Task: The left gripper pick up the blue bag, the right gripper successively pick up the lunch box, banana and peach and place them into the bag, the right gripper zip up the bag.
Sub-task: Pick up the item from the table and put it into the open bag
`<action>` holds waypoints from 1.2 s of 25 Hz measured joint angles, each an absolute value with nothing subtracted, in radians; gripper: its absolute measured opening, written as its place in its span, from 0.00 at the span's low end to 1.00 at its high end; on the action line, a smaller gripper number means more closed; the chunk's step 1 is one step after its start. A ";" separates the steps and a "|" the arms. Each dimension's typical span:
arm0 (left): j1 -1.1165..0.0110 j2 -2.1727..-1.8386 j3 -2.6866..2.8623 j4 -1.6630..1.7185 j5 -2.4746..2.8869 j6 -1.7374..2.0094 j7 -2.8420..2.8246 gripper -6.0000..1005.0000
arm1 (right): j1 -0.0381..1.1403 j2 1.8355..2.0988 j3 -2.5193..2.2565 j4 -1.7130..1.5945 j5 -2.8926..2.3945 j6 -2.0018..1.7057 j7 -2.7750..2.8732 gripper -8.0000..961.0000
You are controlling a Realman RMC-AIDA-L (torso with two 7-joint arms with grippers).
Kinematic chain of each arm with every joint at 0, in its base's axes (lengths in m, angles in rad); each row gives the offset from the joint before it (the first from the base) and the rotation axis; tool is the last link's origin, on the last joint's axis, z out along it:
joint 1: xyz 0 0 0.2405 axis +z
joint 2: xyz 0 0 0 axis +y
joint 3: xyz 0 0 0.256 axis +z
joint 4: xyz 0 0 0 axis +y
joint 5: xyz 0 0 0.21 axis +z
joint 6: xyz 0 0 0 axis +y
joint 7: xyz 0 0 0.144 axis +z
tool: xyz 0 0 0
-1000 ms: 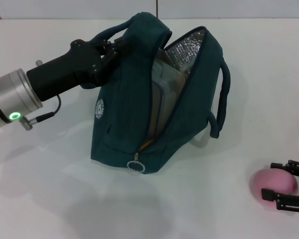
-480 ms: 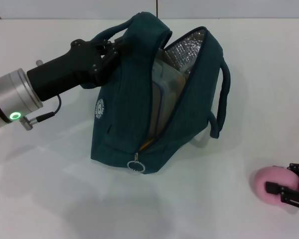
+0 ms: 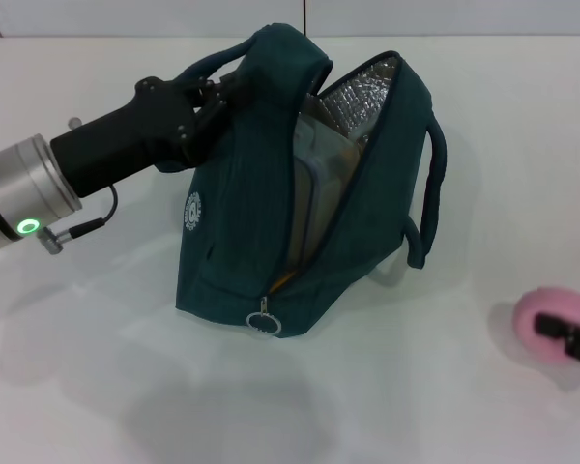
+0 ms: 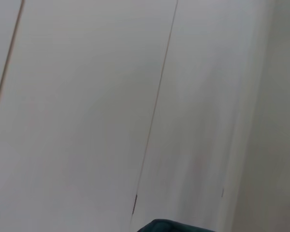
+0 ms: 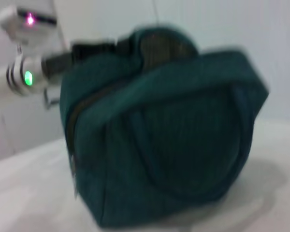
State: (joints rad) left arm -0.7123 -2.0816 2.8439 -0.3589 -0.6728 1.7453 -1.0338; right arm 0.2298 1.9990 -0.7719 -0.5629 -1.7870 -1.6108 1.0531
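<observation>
Standing open on the white table (image 3: 97, 387), the blue bag (image 3: 242, 242) is held up by the fabric near its top, on which the left gripper (image 3: 217, 95) is closed. A lunch box (image 3: 319, 169) is seen inside against the silver lining (image 3: 362, 92). At the table's right edge, the peach (image 3: 546, 319) is clasped by the right gripper (image 3: 572, 333), mostly cut off from view.

We see a white table (image 3: 97, 387) spreading across the whole head view, smooth and faintly glossy, with soft grey shadows on it. Behind it stands a pale wall (image 3: 126, 14) with a thin vertical seam (image 3: 304, 14); similar seams (image 4: 154, 116) cross the left wrist view.
</observation>
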 joint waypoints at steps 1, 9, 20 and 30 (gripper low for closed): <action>-0.712 -2.082 2.844 -0.359 -0.676 1.746 -1.034 0.04 | 0.228 2.000 -0.753 -0.555 -1.771 -1.636 1.034 0.34; -0.710 -2.083 2.844 -0.356 -0.683 1.750 -1.010 0.04 | 0.252 2.002 -0.708 -0.485 -1.559 -1.805 0.947 0.30; -0.710 -2.080 2.844 -0.330 -0.683 1.752 -0.988 0.04 | 0.529 2.011 -0.789 -0.470 -1.451 -1.856 1.179 0.21; -0.718 -2.081 2.844 -0.330 -0.683 1.751 -0.988 0.04 | 0.651 2.013 -1.080 -0.680 -1.454 -1.533 1.424 0.12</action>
State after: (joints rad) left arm -0.7175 -2.0813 2.8440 -0.3298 -0.6825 1.7515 -0.9878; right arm 0.6509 2.0127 -1.0798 -0.6798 -1.4537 -1.5330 1.4235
